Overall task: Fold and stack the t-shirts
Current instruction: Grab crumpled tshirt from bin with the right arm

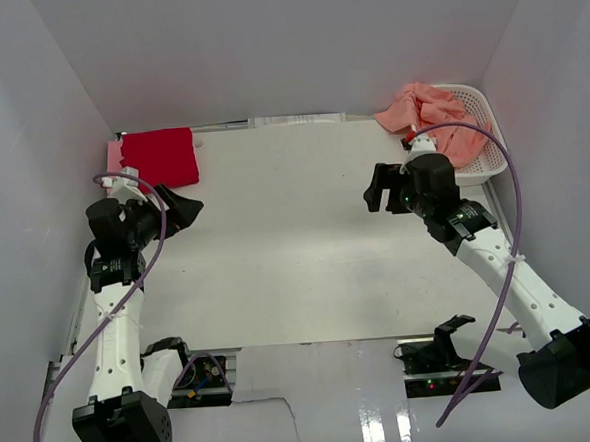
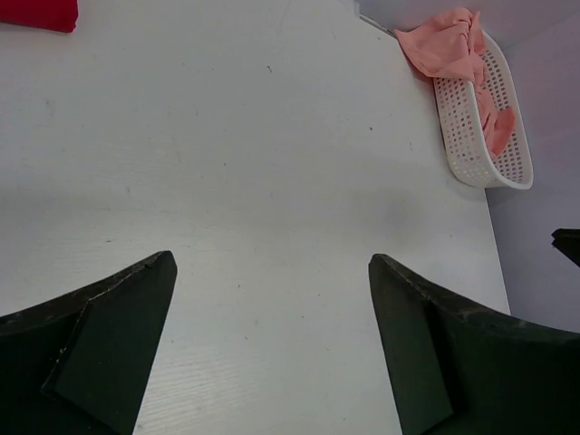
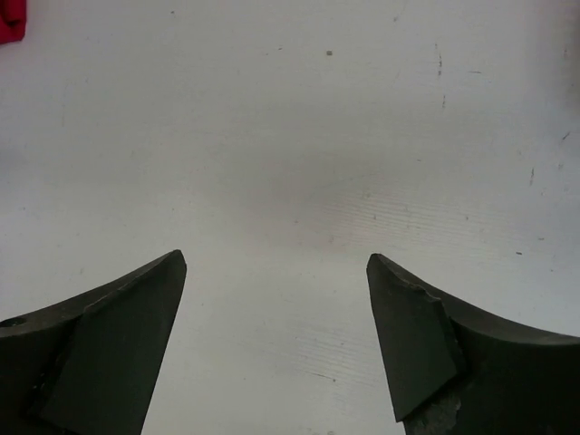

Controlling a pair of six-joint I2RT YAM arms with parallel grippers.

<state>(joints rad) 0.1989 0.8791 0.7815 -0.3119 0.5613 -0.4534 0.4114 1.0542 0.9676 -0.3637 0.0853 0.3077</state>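
Observation:
A folded red t-shirt [image 1: 161, 156] lies at the table's back left, on a pink one whose edge [image 1: 113, 152] shows; the red corner shows in the left wrist view [image 2: 36, 14] and right wrist view [image 3: 11, 20]. A crumpled salmon t-shirt [image 1: 431, 112] hangs out of the white basket [image 1: 478, 105] at the back right, also in the left wrist view [image 2: 449, 45]. My left gripper [image 1: 186, 208] is open and empty just in front of the red shirt [image 2: 272, 272]. My right gripper [image 1: 377, 190] is open and empty above bare table, left of the basket [image 3: 276, 267].
The white basket [image 2: 476, 154] sits against the right wall. Grey walls enclose the table on three sides. Black clamps and cables [image 1: 438, 347] sit at the near edge by the arm bases.

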